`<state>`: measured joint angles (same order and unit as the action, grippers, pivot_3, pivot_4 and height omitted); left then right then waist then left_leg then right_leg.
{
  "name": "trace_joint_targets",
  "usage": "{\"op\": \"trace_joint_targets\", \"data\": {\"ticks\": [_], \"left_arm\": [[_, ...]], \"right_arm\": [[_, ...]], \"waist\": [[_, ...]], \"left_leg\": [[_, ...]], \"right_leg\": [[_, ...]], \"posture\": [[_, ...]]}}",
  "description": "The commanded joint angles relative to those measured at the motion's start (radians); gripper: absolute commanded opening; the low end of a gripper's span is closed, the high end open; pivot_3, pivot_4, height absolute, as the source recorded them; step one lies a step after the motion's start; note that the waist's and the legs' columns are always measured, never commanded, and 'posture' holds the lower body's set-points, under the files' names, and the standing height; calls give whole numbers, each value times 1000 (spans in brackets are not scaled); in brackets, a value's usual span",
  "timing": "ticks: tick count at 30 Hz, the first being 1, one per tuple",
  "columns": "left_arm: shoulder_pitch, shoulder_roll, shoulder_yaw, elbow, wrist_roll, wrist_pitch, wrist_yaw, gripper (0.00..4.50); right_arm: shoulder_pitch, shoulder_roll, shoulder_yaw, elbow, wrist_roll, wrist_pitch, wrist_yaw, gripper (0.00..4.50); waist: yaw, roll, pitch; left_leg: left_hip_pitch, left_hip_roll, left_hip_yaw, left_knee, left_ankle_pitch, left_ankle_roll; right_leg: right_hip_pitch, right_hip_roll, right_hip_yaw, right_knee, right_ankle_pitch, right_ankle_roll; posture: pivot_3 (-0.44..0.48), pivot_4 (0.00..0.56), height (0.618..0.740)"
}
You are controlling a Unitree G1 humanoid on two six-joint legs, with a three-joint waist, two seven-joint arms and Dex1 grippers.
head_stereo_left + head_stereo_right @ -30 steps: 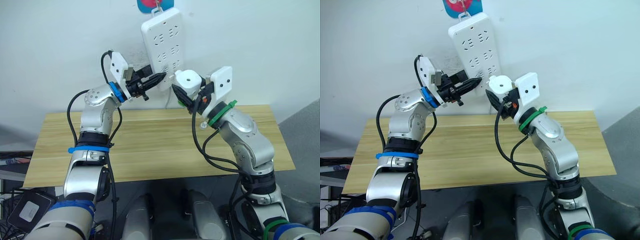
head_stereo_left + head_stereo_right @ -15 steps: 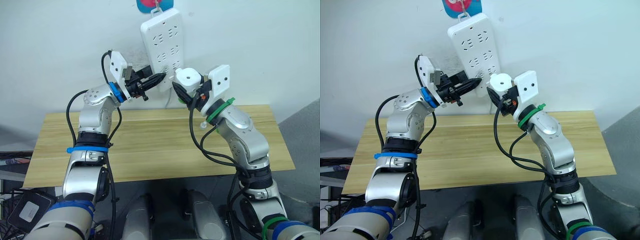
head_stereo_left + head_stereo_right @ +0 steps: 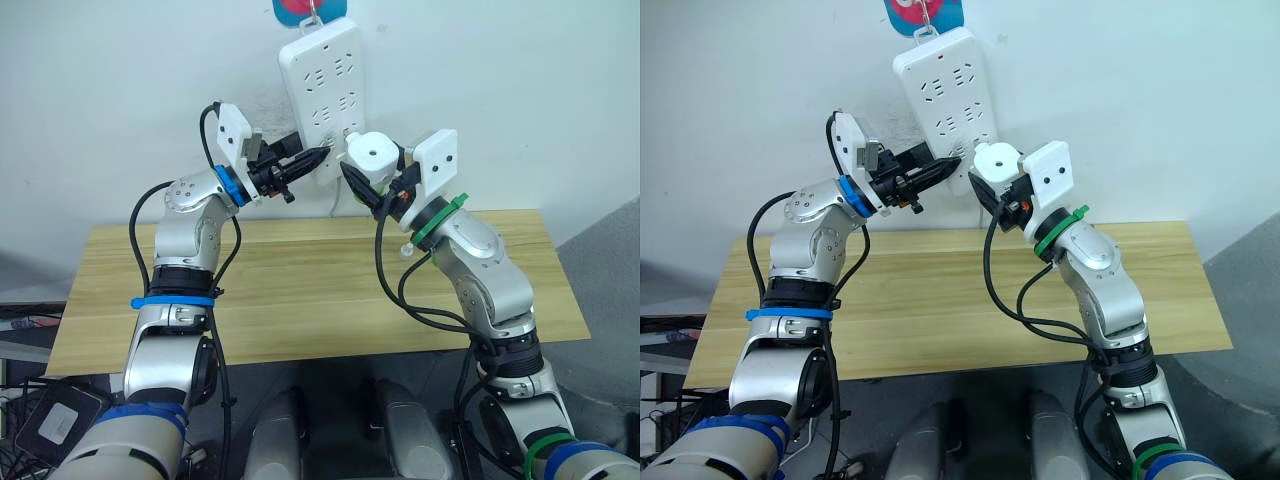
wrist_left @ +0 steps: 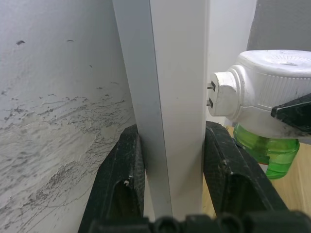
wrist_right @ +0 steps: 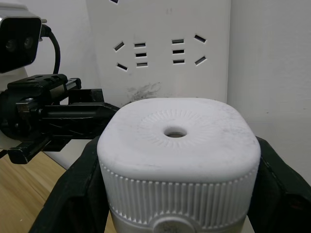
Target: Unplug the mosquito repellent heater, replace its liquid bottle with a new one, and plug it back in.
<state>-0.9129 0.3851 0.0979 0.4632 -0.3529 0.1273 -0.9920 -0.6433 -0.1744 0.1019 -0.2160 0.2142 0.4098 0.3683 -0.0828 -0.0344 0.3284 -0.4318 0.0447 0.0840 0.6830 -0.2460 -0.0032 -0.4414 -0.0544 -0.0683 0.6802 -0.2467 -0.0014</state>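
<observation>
Nearest is the wooden table (image 3: 300,300), bare but for a small white cap-like piece, with both arms raised above it toward the wall. The right gripper (image 3: 372,185) has its two black fingers clenched on the sides of the mosquito repellent heater (image 3: 371,155), so the white unit is held in the air just in front of the power strip (image 3: 325,85). In the left wrist view its two metal prongs (image 4: 210,94) point at the strip's face and are very near it but, as far as I can judge, not yet inside a socket. A green liquid bottle (image 4: 265,153) hangs under the heater, so the plugging back seems to be the step in hand. Further back, the left gripper (image 3: 305,160) grasps the left edge of the strip, one finger on each side, probably to keep this hanging strip steady against the push.
</observation>
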Motion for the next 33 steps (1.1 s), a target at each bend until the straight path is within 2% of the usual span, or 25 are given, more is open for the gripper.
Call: {"op": "trace_joint_targets", "data": {"ticks": [1, 11, 19, 26, 33], "left_arm": [[6, -3, -17, -69, -13, -3, -24, 1353], [7, -9, -19, -73, -14, 3, -26, 1353], [3, -17, -26, -72, -14, 5, -36, 1353], [7, -21, -27, -85, -20, 17, -40, 1353], [10, -27, -27, -94, -18, 19, -38, 1353]], "right_arm": [[-36, 13, 10, -9, -12, -36, 3, 3063], [-68, 17, 8, 48, -37, -45, 6, 3063], [-154, 94, -64, 103, 126, 119, 40, 3063], [-202, 3, 26, 211, -36, -43, 100, 3063], [-235, 75, 42, 290, -75, -106, 70, 3063]], "waist": [[0, 0, 0], [-1, 0, 0], [-3, 0, 0], [-5, 0, 0], [-15, 0, 0]], "left_leg": [[0, 0, 0, 0, 0, 0], [0, 0, 0, 0, 0, 0], [0, 0, 0, 1, 0, 0], [0, 0, 1, 1, 0, 0], [1, 2, 1, 3, 0, 0]], "right_leg": [[0, 0, 0, 0, 0, 0], [0, 0, 0, 0, 0, 0], [0, 0, 0, 1, 0, 0], [0, 0, 0, 1, 0, 0], [0, 0, 1, 4, 1, -1]], "posture": [[-232, 297, 740], [-235, 296, 740], [-247, 305, 740], [-242, 311, 740], [-241, 309, 740]]}}
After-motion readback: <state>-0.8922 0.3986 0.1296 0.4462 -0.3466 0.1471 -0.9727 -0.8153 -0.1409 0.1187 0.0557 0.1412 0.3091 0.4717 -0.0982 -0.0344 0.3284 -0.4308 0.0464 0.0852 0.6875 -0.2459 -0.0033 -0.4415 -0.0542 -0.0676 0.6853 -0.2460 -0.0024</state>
